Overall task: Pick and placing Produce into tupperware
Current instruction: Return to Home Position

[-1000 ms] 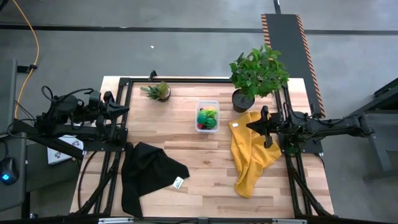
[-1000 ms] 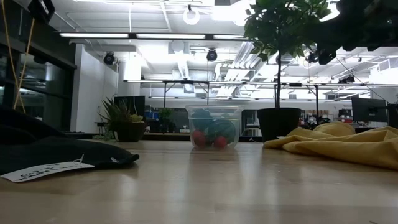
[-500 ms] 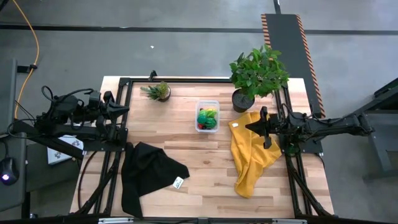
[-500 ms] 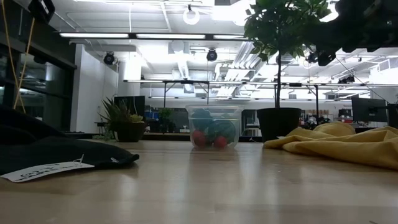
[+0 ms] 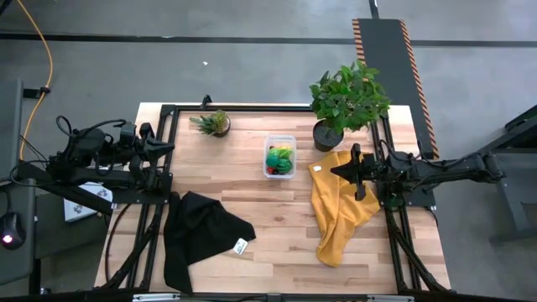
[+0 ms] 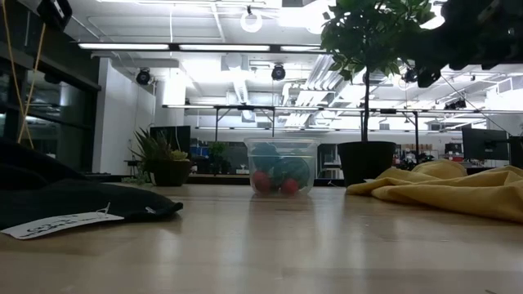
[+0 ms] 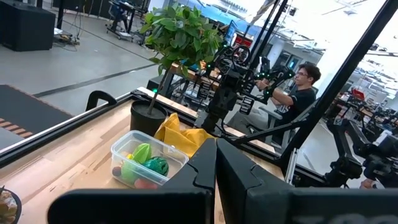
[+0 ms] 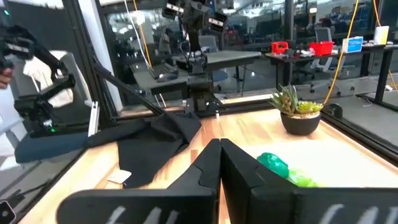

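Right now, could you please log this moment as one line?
produce in tupperware | left gripper shut, at table's left edge | right gripper shut, above yellow cloth

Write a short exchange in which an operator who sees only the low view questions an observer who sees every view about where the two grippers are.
Operator: From table height I see the tupperware with produce inside, but I cannot place either gripper. Where is the right one?
Observer: The right gripper hangs above the yellow cloth, to the right of the tupperware.
Operator: And the left one?
Observer: The left gripper is at the left edge of the table, well away from the tupperware.
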Robot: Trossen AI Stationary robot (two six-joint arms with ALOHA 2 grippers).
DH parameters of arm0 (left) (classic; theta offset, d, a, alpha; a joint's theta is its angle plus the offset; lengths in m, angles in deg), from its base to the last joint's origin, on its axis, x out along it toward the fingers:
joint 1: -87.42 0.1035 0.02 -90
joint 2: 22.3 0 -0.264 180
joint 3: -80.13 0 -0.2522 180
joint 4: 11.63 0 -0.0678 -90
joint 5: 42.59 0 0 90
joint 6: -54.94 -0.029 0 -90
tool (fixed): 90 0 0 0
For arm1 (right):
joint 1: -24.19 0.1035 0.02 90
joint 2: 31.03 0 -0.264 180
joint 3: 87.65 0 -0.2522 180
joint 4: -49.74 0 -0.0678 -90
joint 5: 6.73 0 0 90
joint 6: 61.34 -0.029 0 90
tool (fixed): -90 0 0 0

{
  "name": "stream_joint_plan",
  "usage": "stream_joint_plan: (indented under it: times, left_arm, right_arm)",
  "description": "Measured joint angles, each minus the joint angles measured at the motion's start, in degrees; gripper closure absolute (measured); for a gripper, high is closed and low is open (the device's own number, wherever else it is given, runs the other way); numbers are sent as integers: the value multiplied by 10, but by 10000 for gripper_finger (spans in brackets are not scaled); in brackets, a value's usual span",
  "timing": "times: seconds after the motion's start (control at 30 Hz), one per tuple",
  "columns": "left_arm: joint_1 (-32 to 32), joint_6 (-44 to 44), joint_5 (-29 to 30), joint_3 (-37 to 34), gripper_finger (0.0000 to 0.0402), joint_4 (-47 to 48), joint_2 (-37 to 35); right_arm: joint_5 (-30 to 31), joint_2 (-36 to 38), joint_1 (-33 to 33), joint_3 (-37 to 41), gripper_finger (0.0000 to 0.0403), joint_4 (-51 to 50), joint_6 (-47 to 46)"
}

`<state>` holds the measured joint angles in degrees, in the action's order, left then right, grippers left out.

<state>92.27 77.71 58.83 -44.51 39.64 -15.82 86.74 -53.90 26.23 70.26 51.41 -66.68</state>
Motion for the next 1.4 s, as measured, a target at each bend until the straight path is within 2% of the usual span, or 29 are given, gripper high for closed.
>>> stream_joint_plan:
  times: [0.2,0.63,0.93,1.4]
  left_arm:
    - [0,0,0,0,401,0,0]
    - [0,0,0,0,401,4,0]
    - [0,-5,0,0,401,5,0]
    - [0,12,0,0,401,16,0]
  right_arm:
    - [-11,13,0,53,403,130,-6]
    - [-10,20,0,78,403,150,4]
    - [-26,20,0,78,403,19,27]
    - [-41,24,0,78,403,-70,52]
